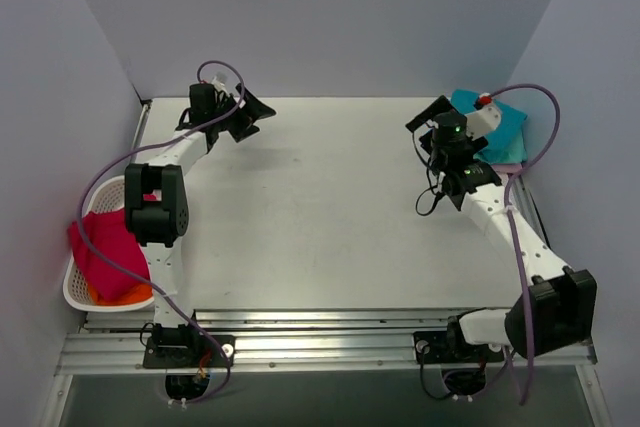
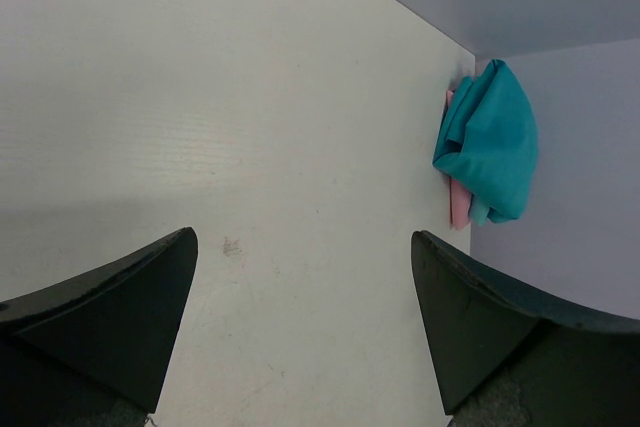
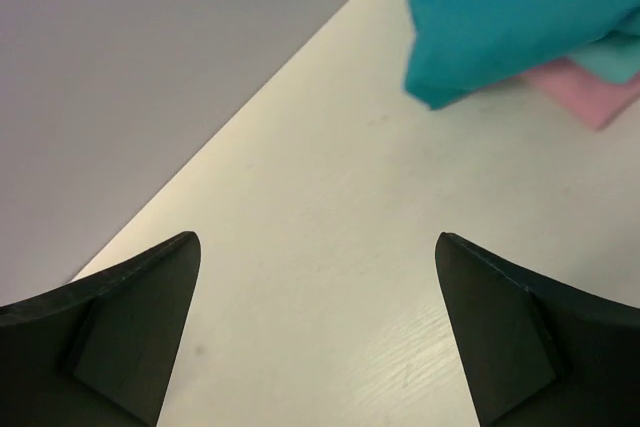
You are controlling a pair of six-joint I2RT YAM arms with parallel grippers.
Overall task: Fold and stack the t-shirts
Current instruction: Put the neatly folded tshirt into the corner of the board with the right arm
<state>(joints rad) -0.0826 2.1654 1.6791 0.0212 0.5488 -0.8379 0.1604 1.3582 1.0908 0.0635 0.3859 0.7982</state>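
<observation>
Large deep teal-blue soft cloth t-shirt (image 3: 520,17) lies topmost at far right corner of white table (image 1: 320,207), over mint-green t-shirt (image 3: 615,55) and pale pink t-shirt (image 3: 590,92). Right gripper (image 3: 315,242) just beside them, jaws wide, holds nothing. Left gripper (image 2: 302,237) also spread, empty. Cloth likely light, limp, slides easily; better pinch at hem or folded edge.

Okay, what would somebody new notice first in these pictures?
A teal shirt lies heaped on a mint shirt and a pink shirt in the far right corner of the table. A white basket at the near left holds bright red cloth. The left pincer and right pincer hang open above bare tabletop.
</observation>
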